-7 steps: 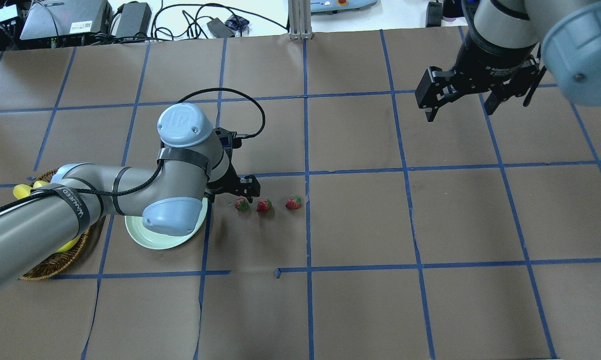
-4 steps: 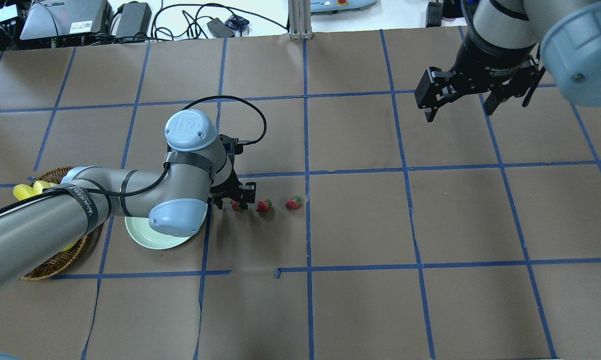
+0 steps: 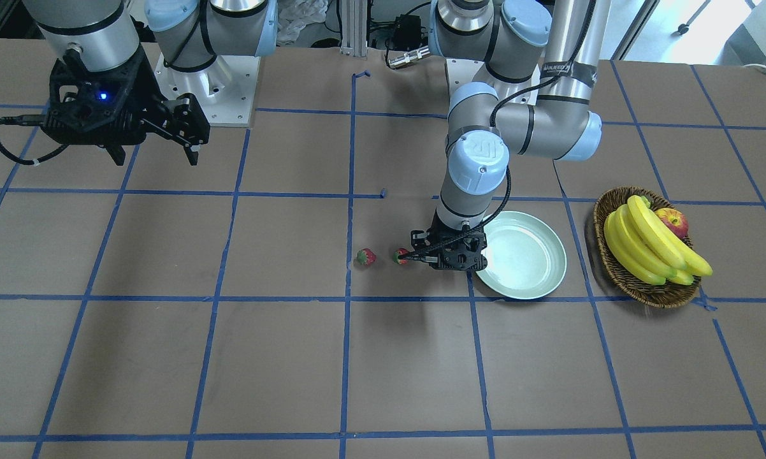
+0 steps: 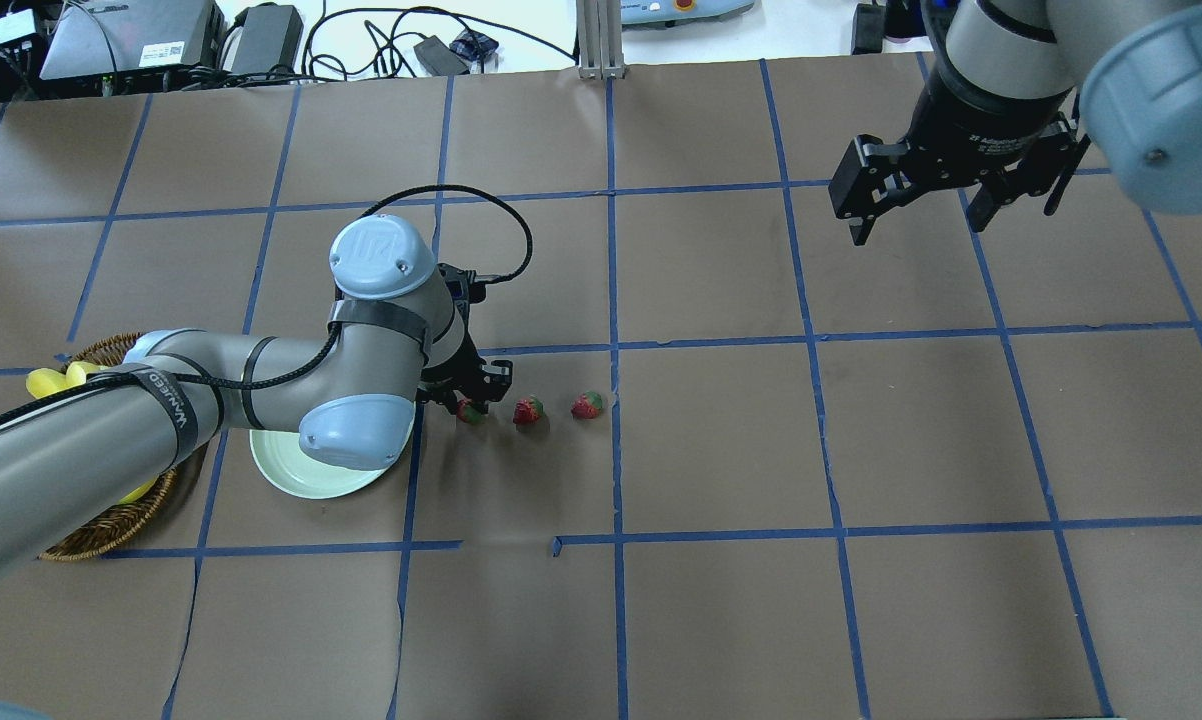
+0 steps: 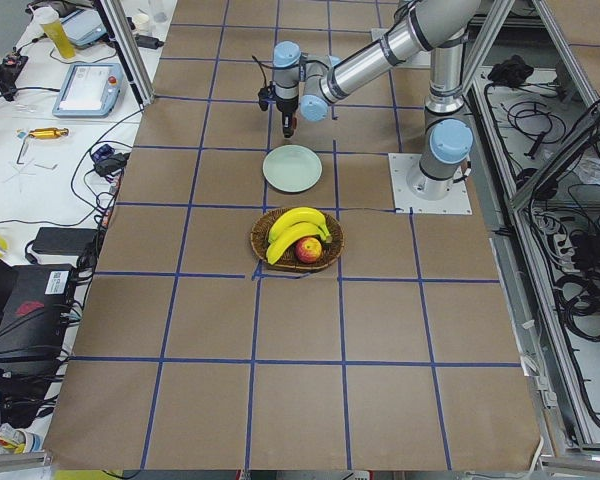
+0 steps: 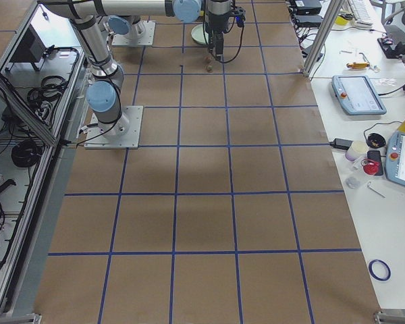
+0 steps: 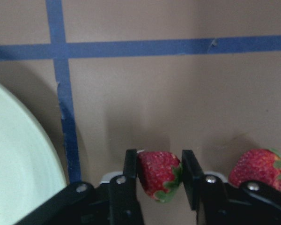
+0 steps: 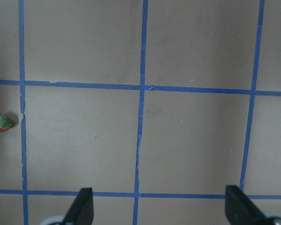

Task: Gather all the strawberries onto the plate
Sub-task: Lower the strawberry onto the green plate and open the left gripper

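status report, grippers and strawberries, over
Left gripper shut on nearest strawberry beside plate. Right gripper open, idle. Middle strawberry and far strawberry loose on table. Plate empty, nothing in the way.

The left arm [image 4: 111, 440] covers much of the plate [image 4: 296, 483]; the wicker basket [image 4: 101, 535] too.

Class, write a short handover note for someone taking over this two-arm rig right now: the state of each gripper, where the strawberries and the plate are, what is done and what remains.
Left gripper: shut on the nearest strawberry, low at the table just beside the plate. I cannot tell whether the berry is lifted.
Right gripper: open, empty, hovering far off.
Middle strawberry and far strawberry: on the table, in a row beyond the held one.
Done: nothing is in the plate yet.
Left: carry the gripped berry to the plate, then fetch the other two.
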You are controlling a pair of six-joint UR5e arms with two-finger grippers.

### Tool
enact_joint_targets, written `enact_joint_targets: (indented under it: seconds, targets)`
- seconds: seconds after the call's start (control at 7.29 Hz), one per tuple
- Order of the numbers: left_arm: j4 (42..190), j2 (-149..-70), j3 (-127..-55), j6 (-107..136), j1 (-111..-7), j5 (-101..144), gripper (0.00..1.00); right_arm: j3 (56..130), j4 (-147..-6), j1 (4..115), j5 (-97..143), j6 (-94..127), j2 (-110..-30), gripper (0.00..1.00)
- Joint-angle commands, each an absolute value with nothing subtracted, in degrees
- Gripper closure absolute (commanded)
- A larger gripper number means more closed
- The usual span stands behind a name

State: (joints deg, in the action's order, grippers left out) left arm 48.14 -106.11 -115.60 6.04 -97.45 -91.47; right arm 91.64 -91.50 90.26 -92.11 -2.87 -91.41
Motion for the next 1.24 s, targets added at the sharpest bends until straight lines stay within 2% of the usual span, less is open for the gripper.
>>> enact_joint_targets:
  seconds: [0.0,0.27,0.41,0.55,0.82,1.1]
  targets:
    - [65.04,-101.10,-110.23,2.22,-96.34,-97.10,0.95,91.76,-91.49,90.26,-92.11,-2.90,-91.41,0.00]
    - [59.90,-100.81,-117.82,-3.68,-89.42,-100.54,0.92,91.93,-91.49,90.26,-92.11,-2.90,-91.41,0.00]
    - [56.11,-101.77,-119.78,-3.78,-88.78,-100.55,0.63,91.93,-91.49,90.26,-92.02,-2.90,-91.41,0.00]
    - [55.55,-101.17,-119.53,-3.08,-89.12,-99.85,0.01,91.93,-91.49,90.26,-92.11,-2.90,-91.41,0.00]
    - [55.37,-101.68,-114.38,1.19,-96.02,-96.60,0.00,91.93,-91.41,90.26,-92.02,-2.90,-91.41,0.00]
    - [53.36,-103.44,-112.33,9.90,-101.85,-96.24,0.00,92.02,-91.41,90.35,-92.02,-2.81,-91.32,0.00]
